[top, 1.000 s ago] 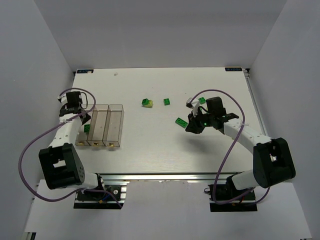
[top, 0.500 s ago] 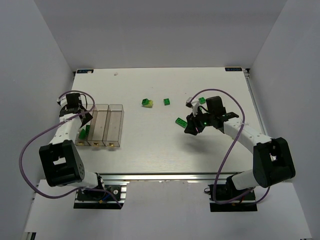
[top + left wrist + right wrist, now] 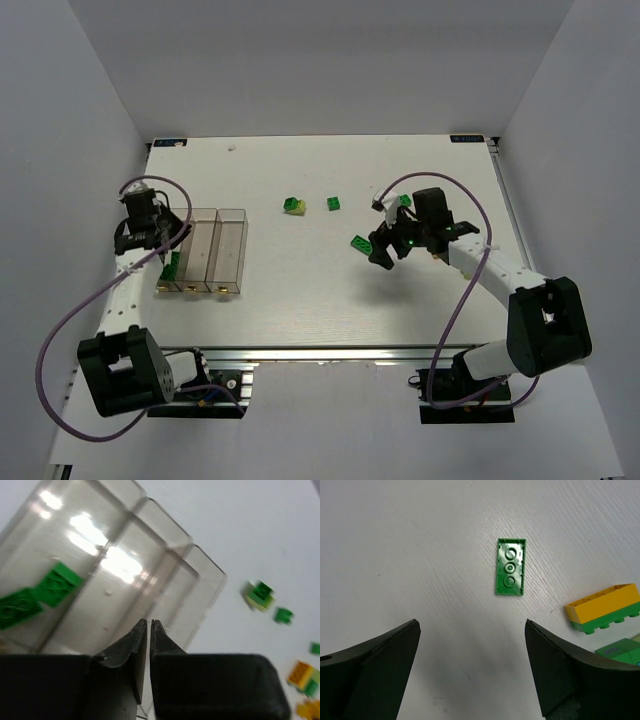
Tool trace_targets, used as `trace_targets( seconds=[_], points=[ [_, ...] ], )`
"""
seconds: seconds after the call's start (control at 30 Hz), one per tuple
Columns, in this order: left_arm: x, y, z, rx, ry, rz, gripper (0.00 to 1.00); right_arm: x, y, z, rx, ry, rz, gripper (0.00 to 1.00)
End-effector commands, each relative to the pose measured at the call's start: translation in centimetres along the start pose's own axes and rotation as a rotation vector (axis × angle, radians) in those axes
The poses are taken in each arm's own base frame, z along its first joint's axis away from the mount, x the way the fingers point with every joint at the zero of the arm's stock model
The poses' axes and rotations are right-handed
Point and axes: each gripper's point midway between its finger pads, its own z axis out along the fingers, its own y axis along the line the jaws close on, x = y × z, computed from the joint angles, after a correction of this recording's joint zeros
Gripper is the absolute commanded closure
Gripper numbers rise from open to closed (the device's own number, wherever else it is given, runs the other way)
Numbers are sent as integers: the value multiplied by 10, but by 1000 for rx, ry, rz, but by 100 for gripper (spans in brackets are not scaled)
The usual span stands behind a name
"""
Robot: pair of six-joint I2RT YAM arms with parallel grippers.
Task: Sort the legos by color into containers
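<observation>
The left pincer [image 3: 150, 622], pressed together and empty, hangs over the row of three clear plastic rectangular bins [image 3: 197, 600]. Two dark green studded bricks [image 3: 55, 585] lie in the leftmost bin. Well right of the bins, the right pincer [image 3: 471, 625] is spread wide above a flat green brick [image 3: 510, 574] lying studs-down on the white table [image 3: 395, 540].

The containers [image 3: 232, 250] stand near the white tabletop's [image 3: 300, 300] left edge. A yellow-green brick [image 3: 293, 206] and a green brick [image 3: 333, 203] lie mid-width toward the far edge. A flat green plate [image 3: 510, 573] and an orange-topped brick [image 3: 604, 607] lie right of centre.
</observation>
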Motion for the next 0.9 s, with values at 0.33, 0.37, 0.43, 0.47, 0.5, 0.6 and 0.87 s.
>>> trace_targets(
  seconds=[0.33,0.37,0.43,0.47,0.5,0.6,0.87],
  points=[
    [90,-129,-64,581,193,69,42,-22,-33,32,117,112,3,16],
    [92,-129,-65,586,194,66,42,-20,-35,36,134,128,11,16],
    [97,-129,-66,588,200,58,41,-19,-35,49,136,151,20,16],
    [96,-130,-68,593,196,58,41,-16,-35,52,129,166,28,16],
    [96,-130,-69,596,193,61,41,-15,-34,56,125,172,38,17],
    [90,-131,-74,592,178,74,40,-7,-37,69,131,213,43,18],
    [76,-134,-83,580,144,81,39,15,-40,94,109,300,24,25]
  ],
)
